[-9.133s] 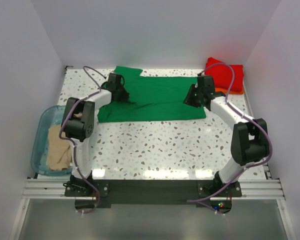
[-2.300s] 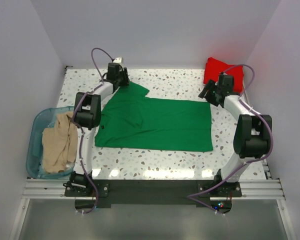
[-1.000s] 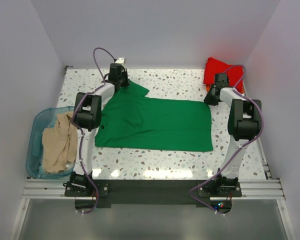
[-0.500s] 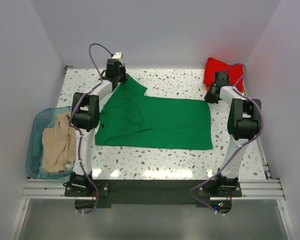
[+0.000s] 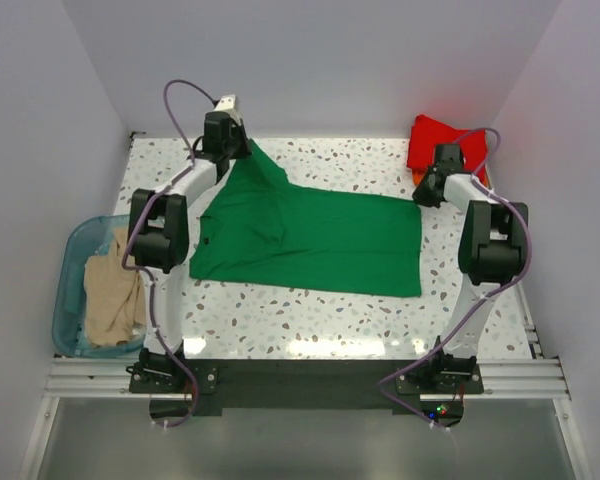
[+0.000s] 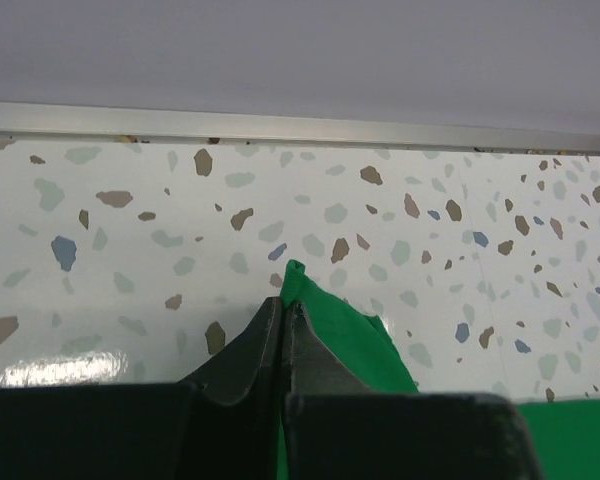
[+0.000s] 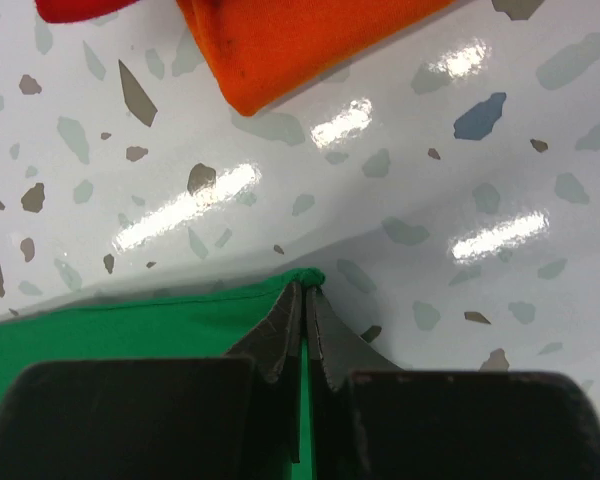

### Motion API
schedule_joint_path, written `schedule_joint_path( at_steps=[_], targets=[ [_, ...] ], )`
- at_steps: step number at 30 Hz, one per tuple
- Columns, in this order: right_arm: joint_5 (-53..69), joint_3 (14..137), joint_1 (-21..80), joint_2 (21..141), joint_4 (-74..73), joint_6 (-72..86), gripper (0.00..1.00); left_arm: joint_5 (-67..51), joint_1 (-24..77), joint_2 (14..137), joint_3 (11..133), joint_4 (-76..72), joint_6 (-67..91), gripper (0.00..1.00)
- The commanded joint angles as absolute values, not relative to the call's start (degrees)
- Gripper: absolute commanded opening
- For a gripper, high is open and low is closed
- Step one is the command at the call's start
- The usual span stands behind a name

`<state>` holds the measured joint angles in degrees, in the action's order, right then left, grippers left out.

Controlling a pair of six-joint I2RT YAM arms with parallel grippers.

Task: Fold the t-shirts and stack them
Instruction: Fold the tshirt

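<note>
In the right wrist view the orange shirt runs off the top edge; only a tiny bit of the red shirt shows there; the green shirt goes behind the right gripper and off the bottom; from above, the left arm covers part of the beige shirt and the bin; the right arm hides some of the red shirt.

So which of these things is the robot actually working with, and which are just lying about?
Part of the job:
- spread bright green cloth t-shirt
- folded red t-shirt
- orange t-shirt
- crumpled beige t-shirt

Just there:
- translucent teal plastic bin
- speckled white table
</note>
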<state>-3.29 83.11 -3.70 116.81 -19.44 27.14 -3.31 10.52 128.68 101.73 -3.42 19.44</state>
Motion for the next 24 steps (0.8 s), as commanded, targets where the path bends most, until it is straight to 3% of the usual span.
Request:
schedule_joint_path(
  at_steps=[1,13,24],
  targets=[
    [-3.5,81.2,-4.0,110.0,-17.2,28.6,0.00,-3.8,9.9,119.0,95.4,-9.1,22.1,0.00],
    [-6.2,66.1,-4.0,96.9,-15.0,32.6,0.00,-1.4,10.1,98.3,67.0,-15.9,29.7,0.00],
    [-6.9,59.4,-4.0,92.8,-16.8,35.2,0.00,3.4,10.4,83.1,45.9,-16.6,39.9,0.00]
  ],
)
